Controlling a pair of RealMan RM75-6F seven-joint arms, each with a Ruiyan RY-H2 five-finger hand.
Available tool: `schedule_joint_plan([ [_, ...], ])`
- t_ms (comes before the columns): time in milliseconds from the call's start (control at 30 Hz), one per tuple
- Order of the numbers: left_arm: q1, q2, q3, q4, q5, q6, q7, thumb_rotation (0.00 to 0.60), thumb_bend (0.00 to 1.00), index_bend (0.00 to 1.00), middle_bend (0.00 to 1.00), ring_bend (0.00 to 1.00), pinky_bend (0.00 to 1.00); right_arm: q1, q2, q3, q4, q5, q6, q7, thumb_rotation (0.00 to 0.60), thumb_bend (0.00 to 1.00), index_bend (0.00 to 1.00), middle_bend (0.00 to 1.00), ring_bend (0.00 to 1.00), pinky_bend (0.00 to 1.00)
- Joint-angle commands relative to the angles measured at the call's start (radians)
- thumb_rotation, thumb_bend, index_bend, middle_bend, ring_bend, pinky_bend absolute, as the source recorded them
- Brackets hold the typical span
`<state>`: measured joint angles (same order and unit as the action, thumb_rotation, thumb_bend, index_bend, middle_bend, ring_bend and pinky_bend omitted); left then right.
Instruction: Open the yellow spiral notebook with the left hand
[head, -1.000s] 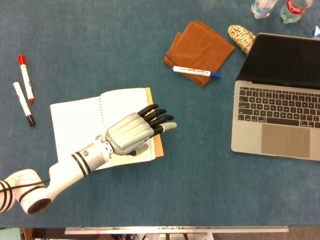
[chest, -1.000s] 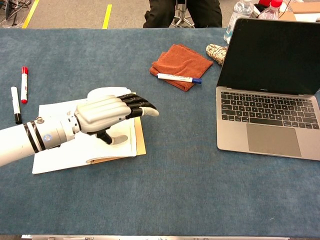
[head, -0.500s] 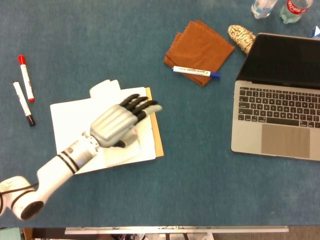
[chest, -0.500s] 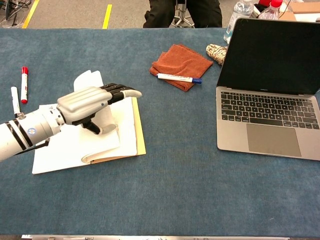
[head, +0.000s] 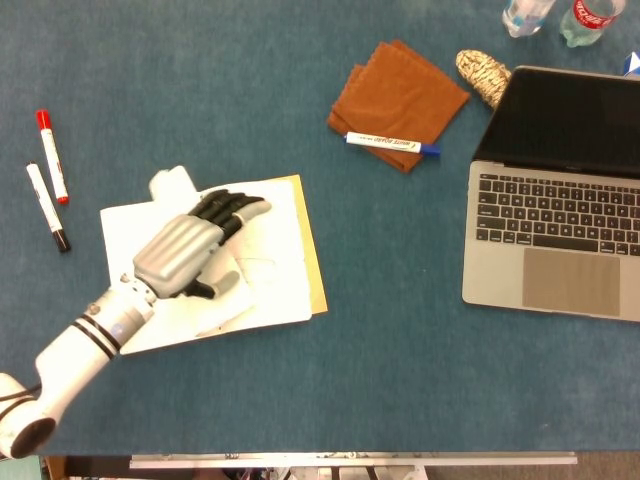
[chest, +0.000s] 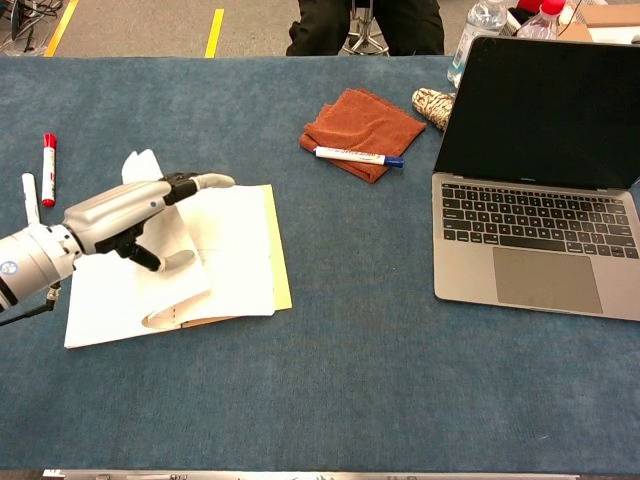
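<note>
Left robot hand (head: 185, 255) (chest: 125, 215) hovers over the yellow spiral notebook with white pages (head: 270, 260) (chest: 235, 255), its dark fingers (head: 230, 207) stretched side by side and a curled white page (head: 172, 184) (chest: 140, 166) lifted against them; whether the thumb pinches that page, I cannot tell. That notebook lies spread at the left of the blue carpeted tabletop (head: 380, 380), its yellow cover edge showing along the right side. To its left lie a red-capped white marker (head: 52, 155) (chest: 48, 155) and a black-capped white marker (head: 47, 206) (chest: 28, 197), well apart from it. Further right sits a folded rust-brown cloth (head: 398, 102) (chest: 363, 128) with a blue-capped white marker (head: 392, 144) (chest: 358, 156) on it, and an open grey laptop (head: 558, 215) (chest: 540, 190) beyond. Nothing of the right robot hand shows in either view.
</note>
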<state>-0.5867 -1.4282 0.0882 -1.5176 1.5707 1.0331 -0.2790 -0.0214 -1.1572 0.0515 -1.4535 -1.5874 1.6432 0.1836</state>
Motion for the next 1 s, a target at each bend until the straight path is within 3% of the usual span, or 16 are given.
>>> schedule_joint_plan([
  [33, -0.012, -0.018, -0.003, -0.01, 0.012, -0.012, 0.012, 0.6, 0.36, 0.04, 0.06, 0.01, 0.0, -0.003, 0.001, 0.0, 0.0, 0.001, 0.003, 0.003, 0.6, 0.19, 0.14, 0.18, 0.1, 0.18],
  [800, -0.074, -0.152, -0.037, -0.061, -0.027, -0.126, 0.086, 0.6, 0.36, 0.0, 0.04, 0.0, 0.0, -0.01, -0.01, 0.0, 0.031, 0.005, 0.011, 0.035, 0.6, 0.19, 0.14, 0.18, 0.1, 0.18],
  [1000, -0.08, -0.132, -0.045, -0.102, -0.021, -0.116, 0.103, 0.6, 0.36, 0.0, 0.03, 0.0, 0.0, -0.01, -0.01, 0.001, 0.035, 0.004, 0.013, 0.041, 0.6, 0.19, 0.14, 0.18, 0.1, 0.18],
])
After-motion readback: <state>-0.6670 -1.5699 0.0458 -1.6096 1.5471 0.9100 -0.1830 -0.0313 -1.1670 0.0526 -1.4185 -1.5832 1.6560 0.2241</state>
